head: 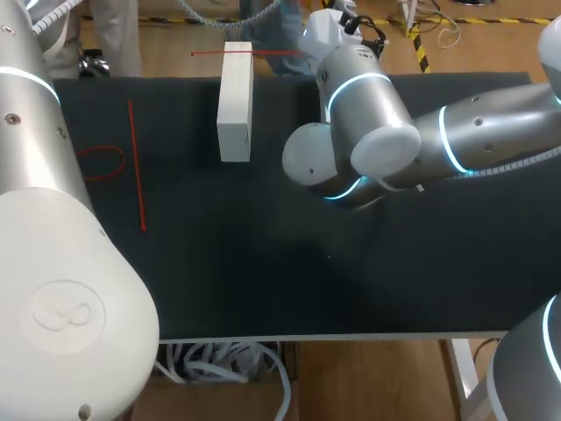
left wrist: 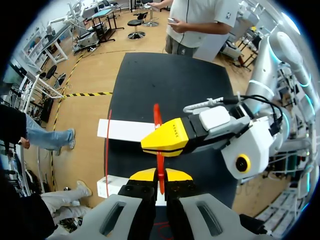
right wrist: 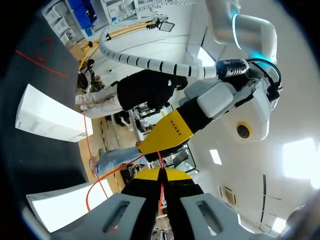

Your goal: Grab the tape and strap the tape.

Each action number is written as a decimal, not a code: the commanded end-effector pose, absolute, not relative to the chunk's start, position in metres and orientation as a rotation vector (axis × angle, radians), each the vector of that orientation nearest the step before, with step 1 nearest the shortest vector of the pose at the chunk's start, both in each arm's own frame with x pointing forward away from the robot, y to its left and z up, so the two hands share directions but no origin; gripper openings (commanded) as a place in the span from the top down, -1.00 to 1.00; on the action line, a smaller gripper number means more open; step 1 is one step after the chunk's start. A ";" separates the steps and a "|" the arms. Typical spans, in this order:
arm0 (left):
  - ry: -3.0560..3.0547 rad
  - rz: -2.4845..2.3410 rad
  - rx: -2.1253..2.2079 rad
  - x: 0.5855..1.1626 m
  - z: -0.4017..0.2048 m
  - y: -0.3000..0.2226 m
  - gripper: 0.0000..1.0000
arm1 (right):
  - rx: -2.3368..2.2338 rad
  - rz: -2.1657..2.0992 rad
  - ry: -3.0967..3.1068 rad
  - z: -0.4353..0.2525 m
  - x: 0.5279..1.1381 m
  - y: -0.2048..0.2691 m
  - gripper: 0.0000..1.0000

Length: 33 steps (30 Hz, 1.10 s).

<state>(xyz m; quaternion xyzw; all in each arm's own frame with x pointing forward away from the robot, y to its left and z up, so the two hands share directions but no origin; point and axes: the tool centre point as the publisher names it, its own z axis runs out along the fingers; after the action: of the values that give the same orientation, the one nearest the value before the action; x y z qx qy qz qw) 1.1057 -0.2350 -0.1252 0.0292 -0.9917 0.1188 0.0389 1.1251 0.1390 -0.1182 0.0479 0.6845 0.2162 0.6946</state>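
On my left side of the table [head: 263,281] lie a red loop [head: 101,162] and, just beside it, a straight red line [head: 137,167], both flat on the black cloth and well apart from my grip. My left pincer [left wrist: 160,175] is not to be seen from the head camera. From its own wrist, its yellow tips are pressed together on the tape [left wrist: 157,117], a thin red strand that rises out from between them.

Further right, the white block [head: 235,105] lies near the table's far edge. A red line [head: 245,53] crosses it just short of its far end, and I cannot tell whether that is the same strand.

My right arm [head: 456,140] comes in from the right and reaches past the middle. Its right pincer [right wrist: 160,175] is likewise clamped on the red strand. In both wrist views the other pincer's yellow tips sit just ahead of mine on the same piece. So the tape is up off the cloth, held by both pincers close together.

I judge the grabbing done and the strapping in hand. To do it well, I should:

- hold both clamps firm
- draw the pincers apart evenly so the strand goes taut without slipping
- carry the strand level over the block
- lower both ends together so it lies square across the block rather than twisted
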 end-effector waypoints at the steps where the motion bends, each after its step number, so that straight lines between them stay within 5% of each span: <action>1: -3.038 0.356 0.091 1.107 -0.124 -0.236 1.00 | 0.107 0.484 1.537 -0.117 1.123 0.139 1.00; 33: -3.038 0.356 0.091 1.107 -0.124 -0.236 1.00 | 0.109 0.519 1.570 -0.117 1.117 0.142 1.00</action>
<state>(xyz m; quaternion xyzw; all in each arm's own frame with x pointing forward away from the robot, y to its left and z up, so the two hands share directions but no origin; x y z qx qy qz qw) 1.1054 -0.2353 -0.1255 0.0291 -0.9917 0.1186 0.0391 1.1200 0.1453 -0.1236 0.0514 0.6897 0.2320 0.6840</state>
